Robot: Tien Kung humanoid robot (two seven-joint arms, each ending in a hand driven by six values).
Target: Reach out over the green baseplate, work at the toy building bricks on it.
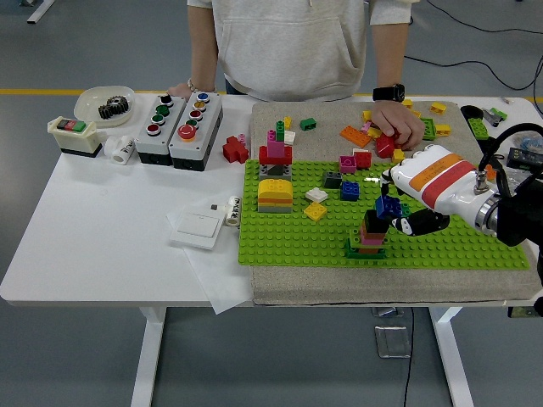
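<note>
The green baseplate [288, 242] lies on a grey mat. Near its front middle stands a small stack [370, 237] with a black brick on top, pink and orange below, and a green base. My right hand [393, 212] comes in from the right, shut on a blue brick [387, 206] that it holds tilted just above and right of the stack's black top. Other builds on the plate are a yellow-orange domed stack [275, 194] and a red-pink-green tower [276, 148]. A loose blue brick [349, 190] and a yellow tile [315, 211] sit mid-plate. My left arm is out of view.
A person stands at the far side, one hand [395, 121] resting on loose red bricks behind the plate, the other [180, 88] by the button boxes [179, 119]. A white switch plate [197, 226], a red cross piece [235, 150] and a gear bowl [106, 104] lie left.
</note>
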